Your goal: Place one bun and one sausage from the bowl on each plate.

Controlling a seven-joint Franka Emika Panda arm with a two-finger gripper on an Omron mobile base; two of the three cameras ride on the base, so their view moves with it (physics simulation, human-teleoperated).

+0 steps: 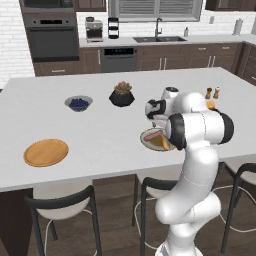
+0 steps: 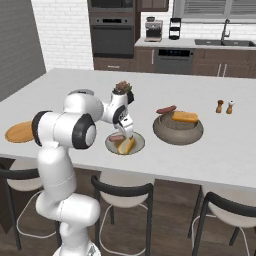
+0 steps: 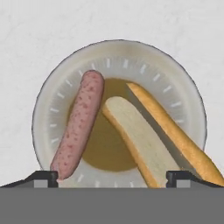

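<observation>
Counter: gripper wide open over grey plate w/ sausage, bun.

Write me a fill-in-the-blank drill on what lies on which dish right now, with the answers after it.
1. The sausage and split bun lie on the pale grey plate with the ____ centre.
2. The wooden plate holds ____ food.
3. The gripper hangs over the grey plate with its jaws ____.
4. The bowl holds one bun and one ____.

Answers: brown; no; open; sausage

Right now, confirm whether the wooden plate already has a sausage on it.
No, the wooden plate lies bare; the sausage rests on the grey plate.
</observation>
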